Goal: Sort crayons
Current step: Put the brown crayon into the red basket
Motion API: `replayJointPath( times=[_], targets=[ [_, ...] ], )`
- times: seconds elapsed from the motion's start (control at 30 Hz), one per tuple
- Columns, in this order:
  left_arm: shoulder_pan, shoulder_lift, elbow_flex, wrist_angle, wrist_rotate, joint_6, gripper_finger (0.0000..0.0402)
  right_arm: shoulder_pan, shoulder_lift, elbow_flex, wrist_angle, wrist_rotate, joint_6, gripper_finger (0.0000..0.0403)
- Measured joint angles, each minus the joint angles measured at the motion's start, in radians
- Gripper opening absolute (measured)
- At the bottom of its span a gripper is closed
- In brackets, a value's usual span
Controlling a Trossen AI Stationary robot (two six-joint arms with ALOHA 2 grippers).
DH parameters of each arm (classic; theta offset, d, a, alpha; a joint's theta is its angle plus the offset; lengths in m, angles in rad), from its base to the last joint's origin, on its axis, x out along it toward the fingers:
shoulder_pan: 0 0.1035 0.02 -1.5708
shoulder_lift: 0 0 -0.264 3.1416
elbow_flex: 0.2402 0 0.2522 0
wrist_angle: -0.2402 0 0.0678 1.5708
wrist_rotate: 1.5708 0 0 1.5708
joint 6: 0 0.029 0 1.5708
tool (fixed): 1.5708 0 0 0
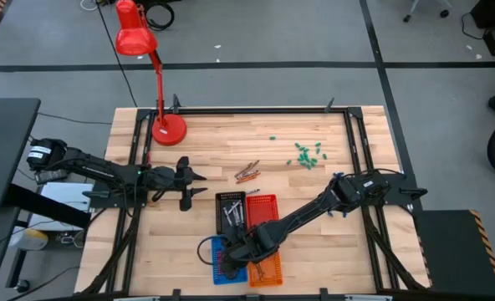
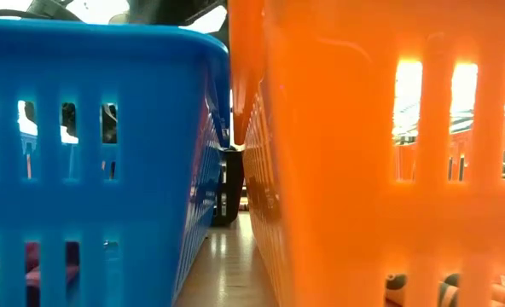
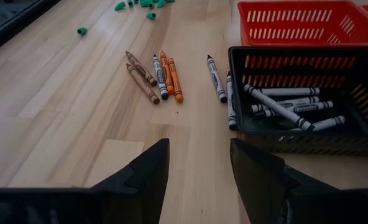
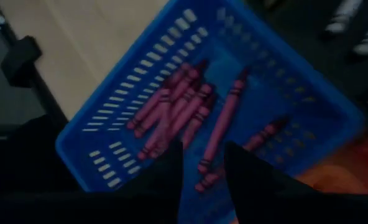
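Several loose crayons point(image 3: 162, 74), brown, dark and orange, lie flat on the wooden table point(image 1: 314, 192); they also show in the high view point(image 1: 247, 171). My left gripper point(image 3: 199, 146) is open and empty, a little short of them toward the table's left side point(image 1: 199, 184). My right gripper point(image 4: 204, 152) is open over the blue basket point(image 4: 252, 68), which holds several maroon-purple crayons point(image 4: 171, 112); it touches none that I can see. In the high view it hovers over that basket point(image 1: 231, 255). The black basket point(image 3: 358, 112) holds pale grey crayons point(image 3: 289, 106).
A red basket point(image 1: 262, 207) stands beside the black basket point(image 1: 230, 209), and an orange basket point(image 1: 267, 269) beside the blue basket point(image 1: 218, 266) at the near edge. Small green pieces point(image 1: 308, 155) lie scattered at the far right. A red desk lamp point(image 1: 168, 127) stands at the far left.
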State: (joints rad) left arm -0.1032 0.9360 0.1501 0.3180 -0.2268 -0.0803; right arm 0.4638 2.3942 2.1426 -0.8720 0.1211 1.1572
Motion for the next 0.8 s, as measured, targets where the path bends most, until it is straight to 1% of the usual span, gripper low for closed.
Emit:
replayJointPath(
  times=[0.03, 0.07, 0.17, 0.23, 0.33, 0.5, 0.57, 0.67, 0.8],
  targets=[
    [0.000, 0.000, 0.000, 0.001, 0.000, -0.015, 0.0183, -0.003, -0.009, 0.000, -0.021, 0.007, -0.002, 0.0123],
    [0.000, 0.000, 0.000, 0.002, 0.000, -0.033, 0.0183, -0.003, -0.024, 0.000, -0.043, 0.040, -0.008, 0.0124],
    [0.000, 0.000, 0.000, 0.010, 0.000, -0.063, 0.0183, -0.002, -0.073, 0.002, -0.126, 0.217, -0.049, 0.0124],
    [0.000, 0.000, 0.000, 0.007, 0.000, -0.064, 0.0183, -0.010, -0.098, 0.003, -0.204, 0.291, -0.062, 0.0122],
    [0.000, 0.000, 0.016, -0.019, 0.000, -0.067, 0.0183, -0.035, -0.114, 0.002, -0.312, 0.304, -0.086, 0.0118],
    [0.007, 0.000, 0.110, -0.162, 0.000, -0.063, 0.0183, -0.092, -0.119, 0.001, -0.451, 0.316, -0.145, 0.0105],
    [0.021, 0.000, 0.135, -0.196, 0.000, -0.062, 0.0183, -0.111, -0.119, 0.001, -0.490, 0.339, -0.168, 0.0098],
    [0.053, 0.007, 0.155, -0.203, 0.010, -0.050, 0.0182, -0.130, -0.122, 0.000, -0.526, 0.371, -0.208, 0.0086],
    [0.097, 0.053, 0.184, -0.205, 0.043, -0.051, 0.0175, -0.152, -0.154, -0.002, -0.575, 0.445, -0.242, 0.0067]
  ],
)
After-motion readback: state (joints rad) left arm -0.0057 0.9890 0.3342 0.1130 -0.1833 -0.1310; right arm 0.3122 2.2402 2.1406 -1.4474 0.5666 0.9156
